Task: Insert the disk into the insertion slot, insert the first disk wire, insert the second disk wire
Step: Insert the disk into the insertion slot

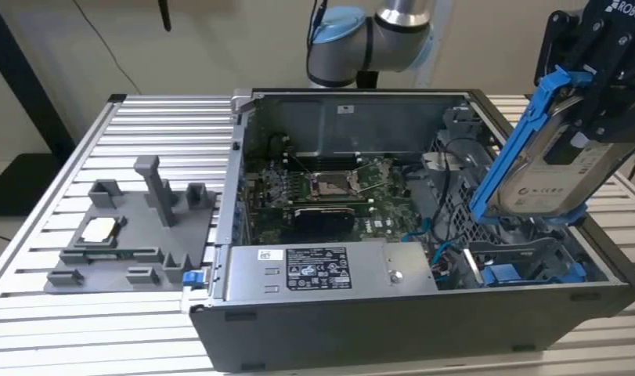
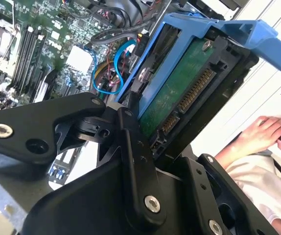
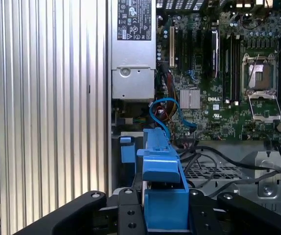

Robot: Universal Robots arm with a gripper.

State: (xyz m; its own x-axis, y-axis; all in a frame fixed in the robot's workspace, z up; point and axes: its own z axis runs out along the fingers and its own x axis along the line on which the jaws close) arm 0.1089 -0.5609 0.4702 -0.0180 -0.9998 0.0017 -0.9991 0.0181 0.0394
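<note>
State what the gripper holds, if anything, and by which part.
The gripper holds the silver-grey rectangular hard drive in its bright blue plastic carrier frame, clamped at its upper end.

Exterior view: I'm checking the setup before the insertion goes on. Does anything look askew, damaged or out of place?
The disk hangs tilted in the gripper, above the insertion slot and not in it. Nothing looks damaged or spilled.
</note>
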